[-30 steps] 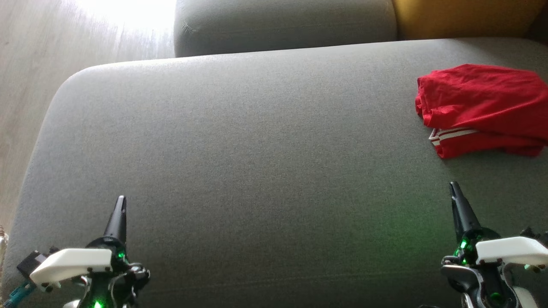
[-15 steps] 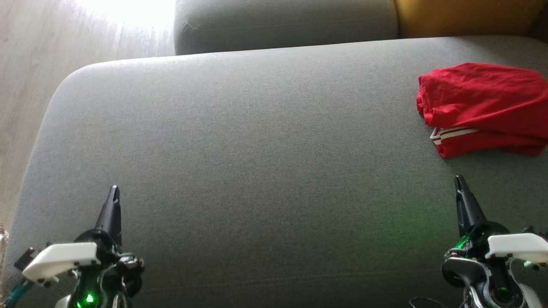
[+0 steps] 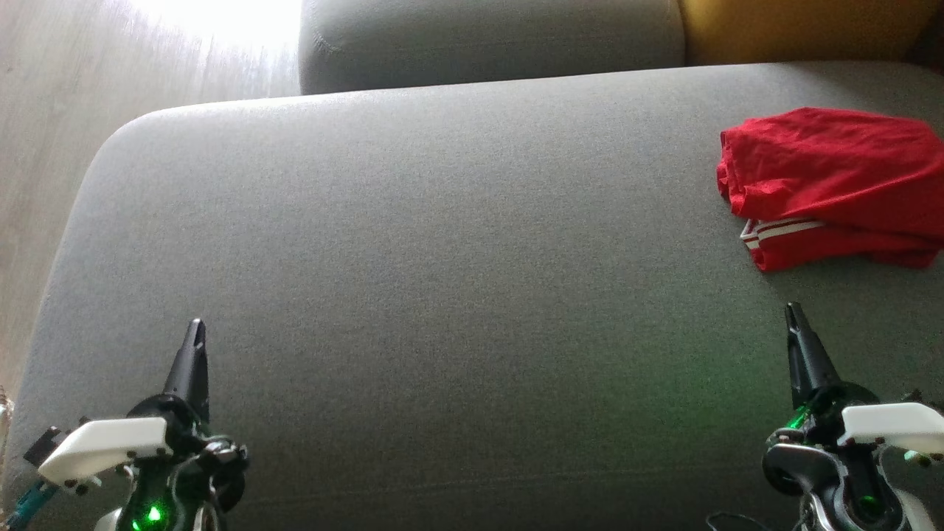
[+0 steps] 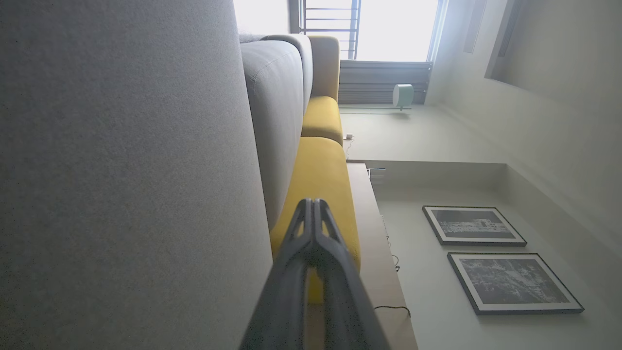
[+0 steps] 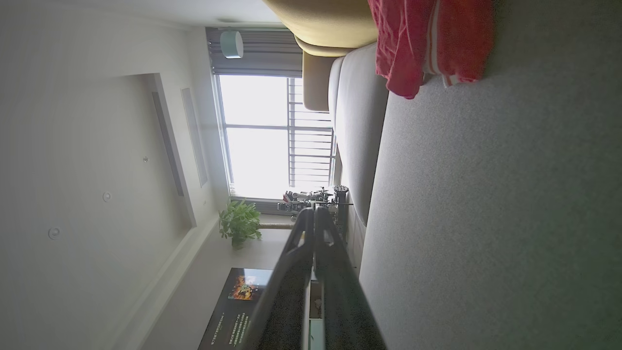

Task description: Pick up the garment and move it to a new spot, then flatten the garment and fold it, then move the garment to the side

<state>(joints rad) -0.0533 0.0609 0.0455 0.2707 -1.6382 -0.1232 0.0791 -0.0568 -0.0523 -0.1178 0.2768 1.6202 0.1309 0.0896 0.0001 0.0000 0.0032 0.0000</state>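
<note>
The garment (image 3: pixel 833 184) is red with white stripes and lies folded at the far right of the grey sofa seat (image 3: pixel 442 258); the right wrist view shows the garment (image 5: pixel 427 41) at its top. My left gripper (image 3: pixel 195 328) hovers shut over the seat's near left, its fingers (image 4: pixel 313 214) pressed together and empty. Shut and empty as well, my right gripper (image 3: pixel 790 310) stands at the near right, a short way in front of the garment, with its fingers (image 5: pixel 311 218) closed.
A grey back cushion (image 3: pixel 487 40) and a yellow cushion (image 3: pixel 796 29) line the far side of the seat. Wooden floor (image 3: pixel 44 184) lies beyond the seat's left edge. Wide bare seat stretches between the two grippers.
Both grippers moved slightly outward and a little farther up the view during the first half second, then held still. The garment has stayed put.
</note>
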